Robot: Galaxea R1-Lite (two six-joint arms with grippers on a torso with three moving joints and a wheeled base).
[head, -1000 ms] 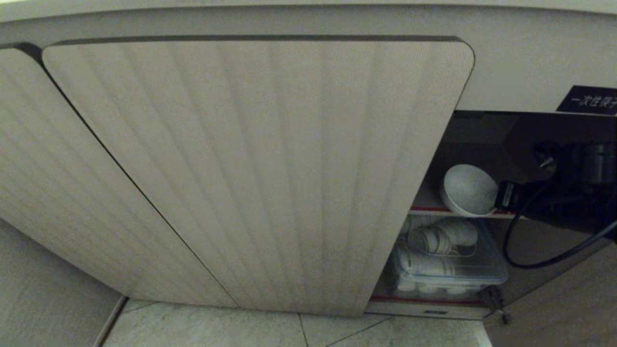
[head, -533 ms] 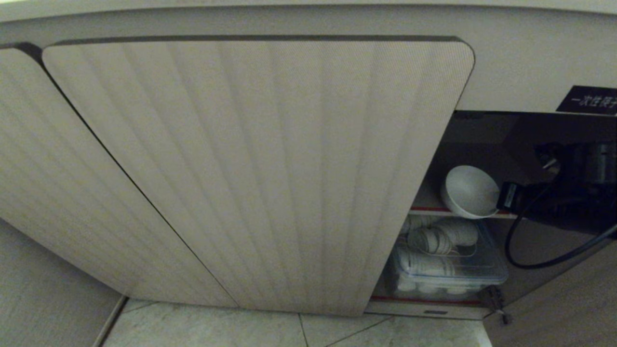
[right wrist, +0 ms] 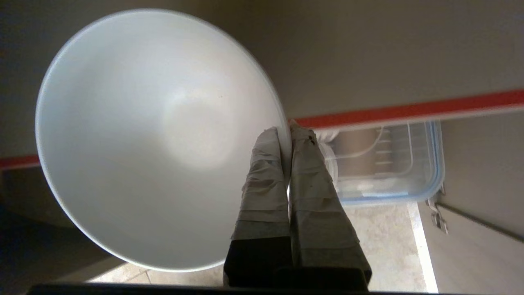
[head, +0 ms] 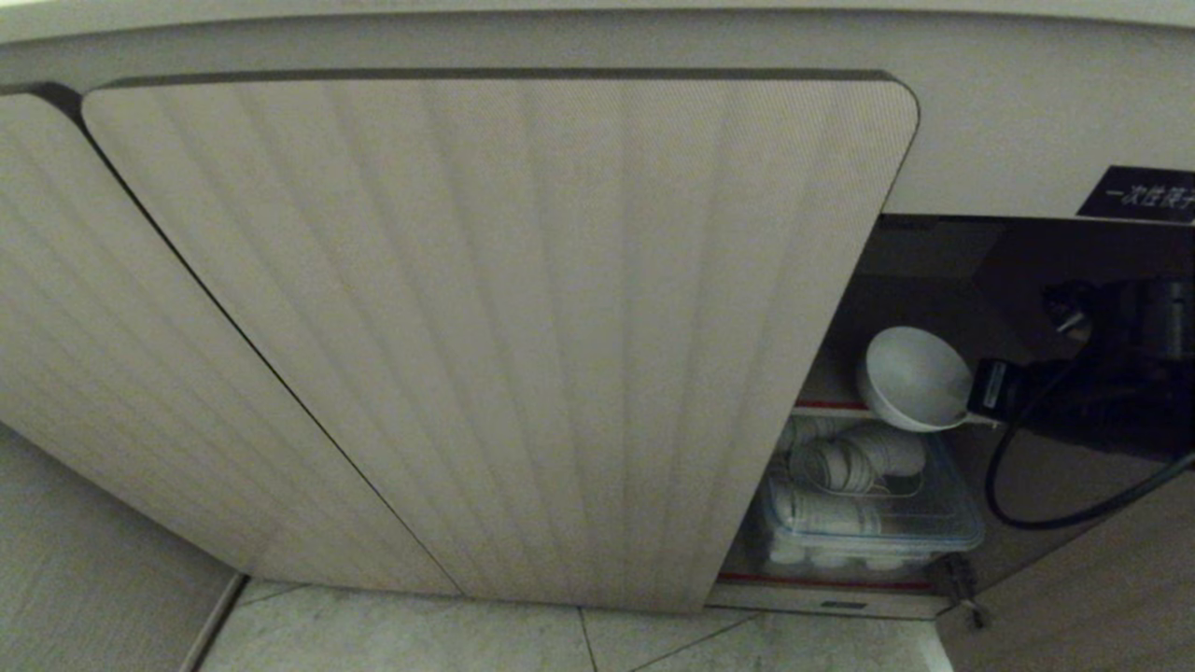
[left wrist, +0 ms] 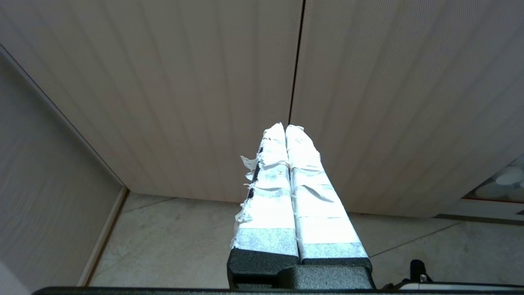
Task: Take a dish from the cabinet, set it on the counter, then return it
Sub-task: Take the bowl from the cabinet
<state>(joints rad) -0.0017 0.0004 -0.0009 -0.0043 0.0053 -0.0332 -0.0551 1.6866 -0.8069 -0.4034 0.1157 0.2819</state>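
Your right pincer (right wrist: 286, 131) is clamped on the rim of the small glossy white round bowl (right wrist: 159, 135), one taped finger inside, one outside, holding it tilted just above the grey red-edged shelf (right wrist: 409, 110) of the beige ribbed cabinet (head: 523, 327). It looks light but slippery and breakable; grip deeper on the rim. Your left pincer (left wrist: 286, 130), parked, stays pressed together.

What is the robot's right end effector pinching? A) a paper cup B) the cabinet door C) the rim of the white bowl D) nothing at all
C: the right end effector is shut on the rim of the white bowl, in the open cabinet over the red-edged shelf.
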